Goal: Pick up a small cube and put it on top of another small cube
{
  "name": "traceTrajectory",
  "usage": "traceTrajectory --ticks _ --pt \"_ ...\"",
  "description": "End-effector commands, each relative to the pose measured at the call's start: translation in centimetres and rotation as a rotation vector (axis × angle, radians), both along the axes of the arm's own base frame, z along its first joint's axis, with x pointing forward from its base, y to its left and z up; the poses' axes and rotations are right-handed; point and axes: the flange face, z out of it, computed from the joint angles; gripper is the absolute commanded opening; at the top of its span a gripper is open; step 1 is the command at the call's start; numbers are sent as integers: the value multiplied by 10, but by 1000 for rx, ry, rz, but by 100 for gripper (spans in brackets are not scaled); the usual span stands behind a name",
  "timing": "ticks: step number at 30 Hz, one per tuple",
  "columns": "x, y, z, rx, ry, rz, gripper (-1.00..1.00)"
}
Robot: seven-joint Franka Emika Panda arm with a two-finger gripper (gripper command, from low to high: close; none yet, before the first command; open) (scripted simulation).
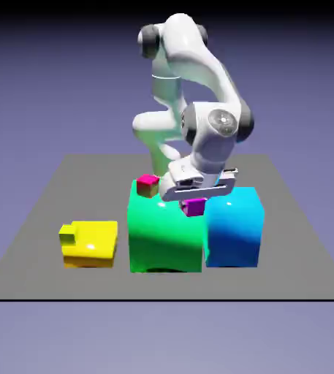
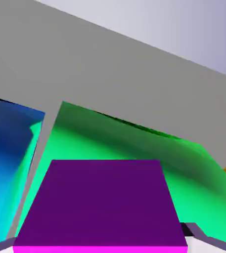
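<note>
Pincer closed on the magenta cube, one fingertip at each side of it in the hand view! And where's that cube? Up by the top of the big green block, near its edge beside the blue block; whether it's touching green, hard to say from here. Over on the exterior view's left, the red-topped cube sits on green, and a small yellow-green cube is by the yellow block.

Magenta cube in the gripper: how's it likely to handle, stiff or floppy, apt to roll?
Probably stiff: the magenta cube shows straight edges and no visible bulge between the fingertips. Its flat faces suggest it would sit rather than roll if set down. Likely light too, being far smaller than the green block, though weight can't be seen.
</note>
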Motion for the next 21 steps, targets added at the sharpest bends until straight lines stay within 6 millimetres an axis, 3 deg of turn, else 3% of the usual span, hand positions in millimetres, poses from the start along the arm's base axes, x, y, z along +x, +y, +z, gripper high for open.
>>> traceTrajectory --ticks 1,9,10,12,17,18,19,21 --pt "-9 -10 9 1 -1 -38 -100" --pt "-94 -104 63 59 -3 -407 -100" --pt "-106 -113 68 70 -3 -451 -100" --pt "-108 -114 68 71 -3 -457 -100" --pt "-126 -109 2 71 -3 -457 -100" --pt "-126 -109 2 71 -3 -457 100" --pt "-126 -109 2 71 -3 -457 100" --pt "-118 -112 28 71 -3 -457 100"
